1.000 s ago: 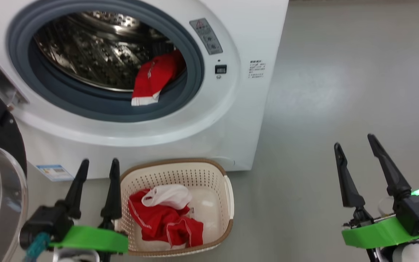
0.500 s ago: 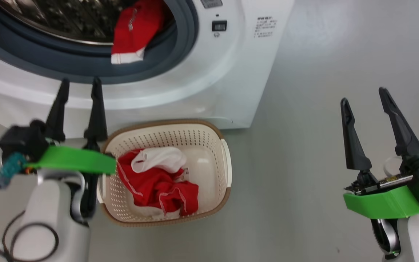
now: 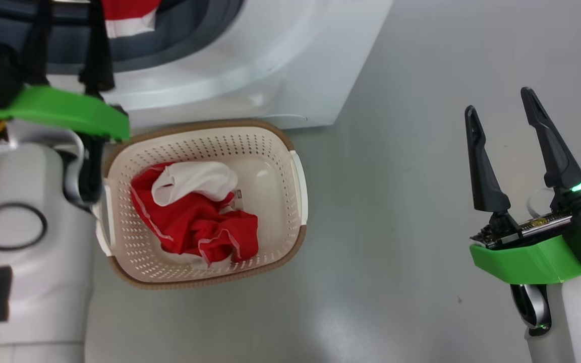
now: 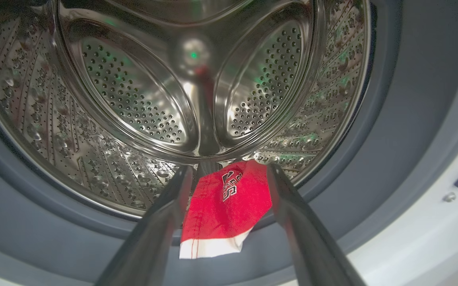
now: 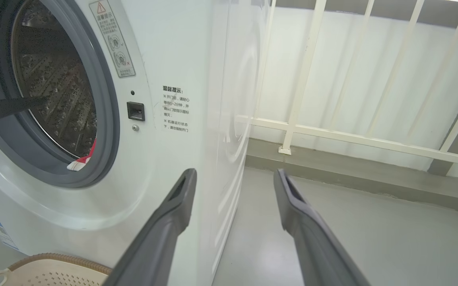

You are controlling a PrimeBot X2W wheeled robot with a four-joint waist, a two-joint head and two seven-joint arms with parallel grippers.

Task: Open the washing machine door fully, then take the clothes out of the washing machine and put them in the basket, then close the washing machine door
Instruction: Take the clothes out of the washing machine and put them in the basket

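Note:
The washing machine (image 3: 270,60) stands with its drum mouth open; its door is out of view. One red garment with white trim (image 4: 225,206) hangs over the grey rubber ring (image 4: 392,119) at the drum's lower lip. My left gripper (image 4: 229,169) is open just in front of it, one finger on either side, not touching it. In the head view that gripper (image 3: 68,20) points up into the opening. Below the machine, the cream basket (image 3: 199,125) holds red clothes (image 3: 194,227) and a white piece (image 3: 194,181). Off to the right, my right gripper (image 3: 498,101) is open and empty over the floor.
Bare grey floor (image 3: 396,201) stretches right of the basket. My pale left forearm (image 3: 33,242) with a black cable hangs beside the basket's left side. In the right wrist view a white railing (image 5: 304,79) and low kerb run behind the machine's right side.
The head camera has tilted down, so the machine slid up the picture. My left gripper has moved forward and down to the drum mouth. The right gripper stays open.

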